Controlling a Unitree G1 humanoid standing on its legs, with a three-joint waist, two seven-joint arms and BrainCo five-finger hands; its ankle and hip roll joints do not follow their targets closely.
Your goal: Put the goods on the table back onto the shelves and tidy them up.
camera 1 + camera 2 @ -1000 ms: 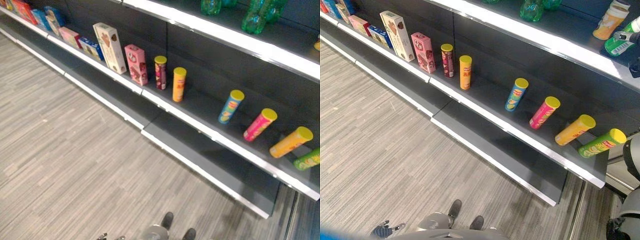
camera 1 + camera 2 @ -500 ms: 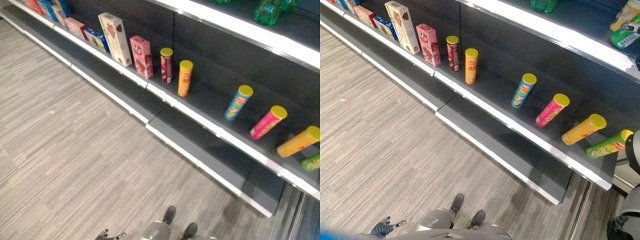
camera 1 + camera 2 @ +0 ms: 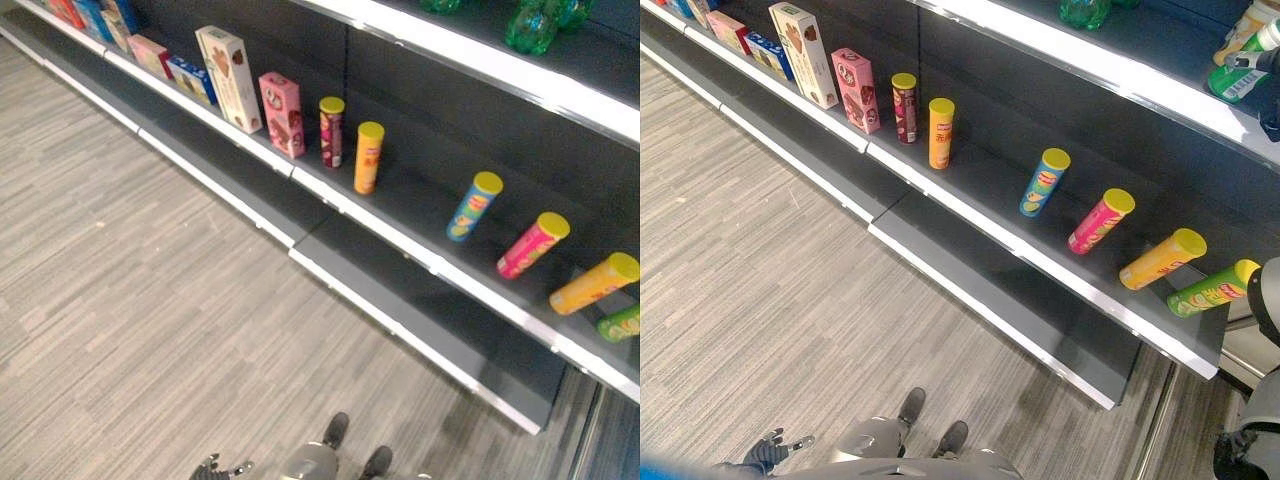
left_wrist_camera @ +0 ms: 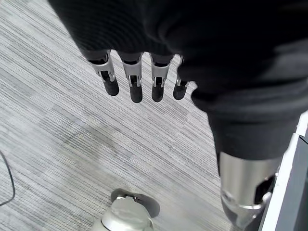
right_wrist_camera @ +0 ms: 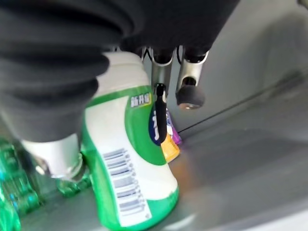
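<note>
The right hand (image 5: 72,96) grips a green bottle (image 5: 127,159) on the top shelf (image 3: 1110,75); the left hand (image 4: 139,72) hangs open above bare floor (image 3: 150,300).

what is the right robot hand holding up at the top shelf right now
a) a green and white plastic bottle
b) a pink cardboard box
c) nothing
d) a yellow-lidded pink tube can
a: in the right wrist view the right robot hand has its fingers and thumb curled round the green and white plastic bottle at the grey top shelf, while the pink tube can stands untouched on the shelf below.
</note>
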